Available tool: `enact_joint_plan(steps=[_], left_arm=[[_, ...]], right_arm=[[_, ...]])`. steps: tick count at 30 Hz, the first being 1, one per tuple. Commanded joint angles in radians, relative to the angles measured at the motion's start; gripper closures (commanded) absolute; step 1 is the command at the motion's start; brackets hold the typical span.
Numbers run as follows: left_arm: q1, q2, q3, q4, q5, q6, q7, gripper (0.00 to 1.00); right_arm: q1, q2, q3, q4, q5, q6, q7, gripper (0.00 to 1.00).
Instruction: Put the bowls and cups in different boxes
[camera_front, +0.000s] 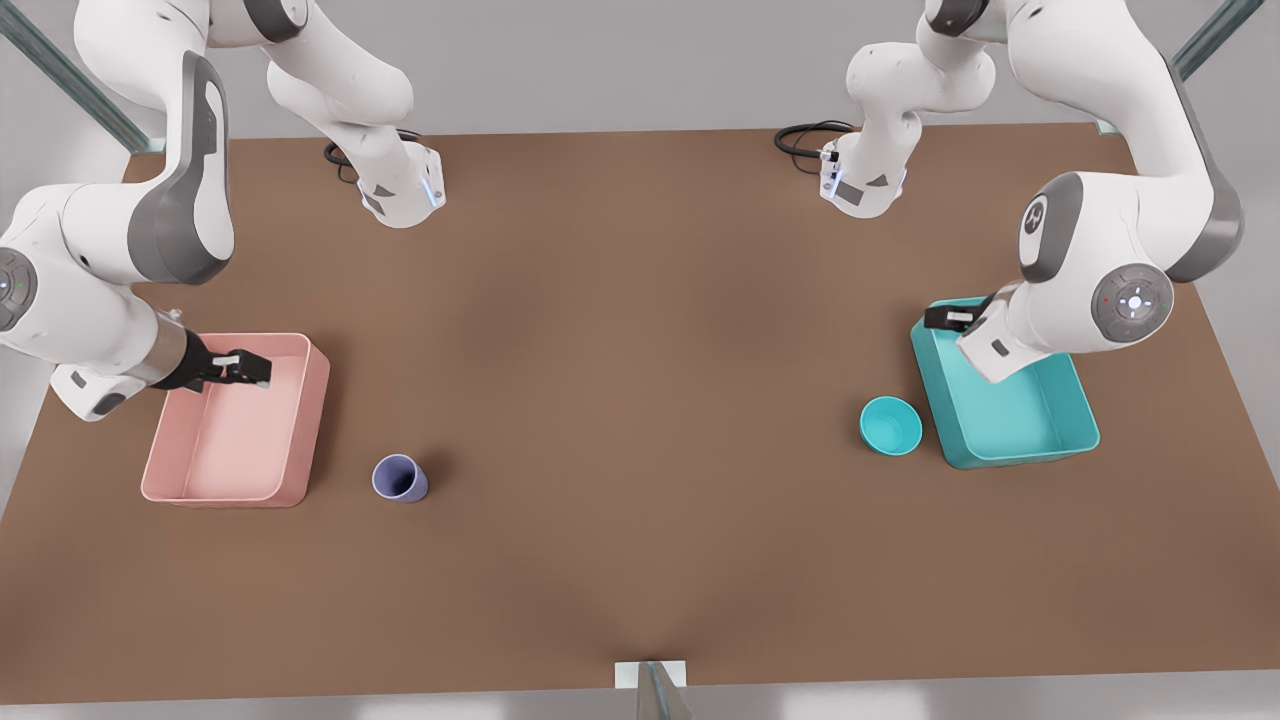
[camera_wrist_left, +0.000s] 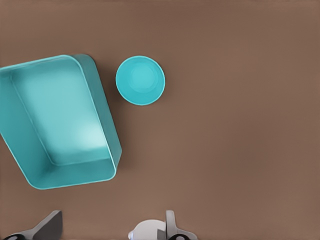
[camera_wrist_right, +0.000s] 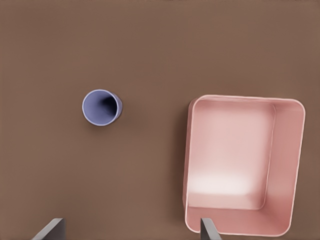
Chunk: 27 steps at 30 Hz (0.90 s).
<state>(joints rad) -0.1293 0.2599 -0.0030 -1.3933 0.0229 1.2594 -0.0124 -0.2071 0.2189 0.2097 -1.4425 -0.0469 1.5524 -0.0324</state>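
The left gripper, fingers apart, is held over the teal box; the teal bowl lies at its seven o'clock. The right gripper, fingers apart over the pink box, has the lavender cup at its four o'clock.

Teal bowl sits upright just beside the teal box, right; lavender cup stands near the pink box, left.

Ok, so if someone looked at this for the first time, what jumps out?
Two bright bins on the brown table: a pink bin at the front view's left with a purple cup beside it, and a teal bin at the right with a matching teal bowl alongside. The right gripper hangs open over the pink bin, the left gripper open over the teal one.
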Motion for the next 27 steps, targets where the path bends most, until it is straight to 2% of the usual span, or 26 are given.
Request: enact_joint_plan(steps=[1,3,5,7,8,10,11,16,26,27], left_arm=[[0.0,-0.001,0.0,0.0,0.0,0.014,-0.001,0.0],[-0.016,0.025,0.0,0.0,0.005,0.038,-0.004,0.0],[-0.108,0.148,-0.002,0.0,0.055,0.216,-0.055,0.0],[-0.13,0.28,-0.008,0.01,0.075,0.392,-0.055,0.0],[-0.136,0.349,-0.003,0.002,0.071,0.529,-0.054,0.0],[-0.111,0.418,0.008,-0.039,0.071,0.658,-0.046,0.0],[-0.111,0.42,0.011,-0.084,0.071,0.722,-0.046,0.0],[-0.096,0.409,0.011,-0.222,0.071,0.733,-0.052,0.0],[-0.096,0.432,0.026,-0.274,0.071,0.739,-0.057,0.0],[-0.096,0.433,0.026,-0.274,0.071,0.739,-0.057,0.22]], right_arm=[[0.0,-0.001,0.0,0.001,-0.001,0.017,-0.006,0.0],[0.002,0.0,0.0,-0.001,-0.002,0.017,-0.003,0.0],[0.006,0.052,0.003,0.005,-0.002,0.018,-0.006,0.0],[0.06,0.183,0.013,0.082,-0.005,0.038,0.002,0.0],[0.071,0.249,0.011,0.077,-0.005,0.118,0.012,0.0],[0.075,0.355,0.011,0.076,-0.013,0.287,0.028,0.0],[0.077,0.382,0.008,0.076,-0.013,0.313,0.037,0.0],[0.075,0.447,0.005,0.074,-0.018,0.385,0.071,0.0],[0.098,0.507,0.005,0.024,-0.022,0.413,0.082,0.0],[0.098,0.505,0.005,0.007,-0.022,0.425,0.082,0.0]])
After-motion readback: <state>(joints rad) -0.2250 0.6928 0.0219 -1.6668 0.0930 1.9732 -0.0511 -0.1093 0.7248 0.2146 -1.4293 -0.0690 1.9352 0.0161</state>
